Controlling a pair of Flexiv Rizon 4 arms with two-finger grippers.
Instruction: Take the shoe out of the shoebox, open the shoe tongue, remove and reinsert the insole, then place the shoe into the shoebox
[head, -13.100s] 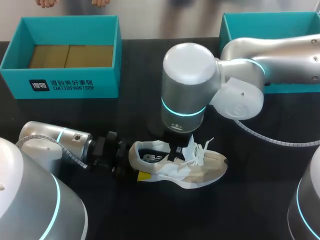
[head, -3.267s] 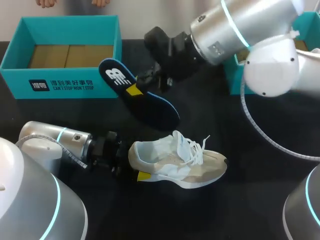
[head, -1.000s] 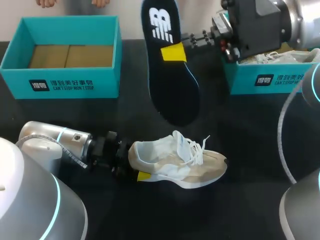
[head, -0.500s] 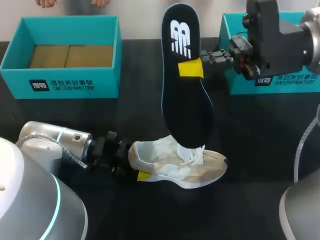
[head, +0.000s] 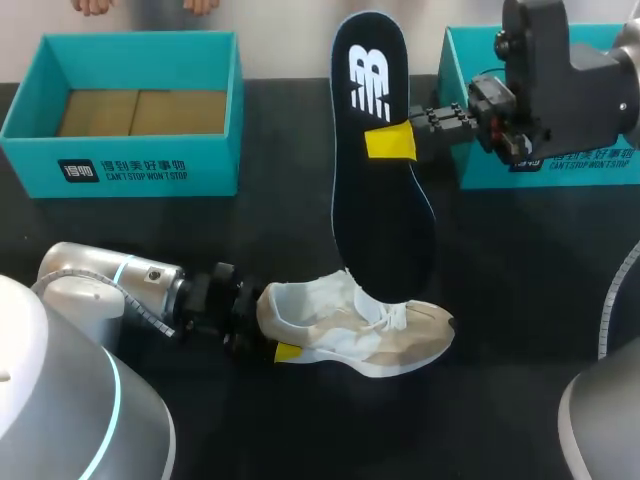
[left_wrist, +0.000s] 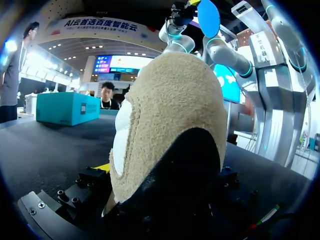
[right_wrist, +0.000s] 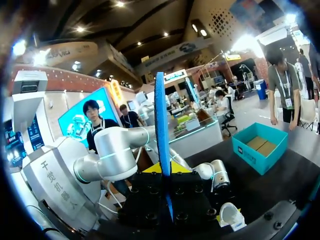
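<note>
A beige and white shoe (head: 360, 328) stands on its sole on the black table, toe to the right. My left gripper (head: 268, 325) is closed around its heel, with one yellow tip at the near side; in the left wrist view the heel (left_wrist: 170, 130) fills the gap of the gripper (left_wrist: 160, 187). My right gripper (head: 392, 143) is shut on the dark insole (head: 378, 200) with a white logo, which hangs almost upright above the table. The insole's lower end is over the shoe's laces. In the right wrist view the insole (right_wrist: 160, 120) stands edge-on between the gripper's (right_wrist: 165, 172) tips.
A teal shoebox (head: 130, 165) with cardboard filler stands at the back left. A second teal box (head: 478, 172) is at the back right, partly behind my right arm. The table right of the shoe is bare.
My right arm has carried the insole to the right and higher. The insole now hangs nearer to upright, with its lower end over the shoe. The left gripper and shoe have not moved.
</note>
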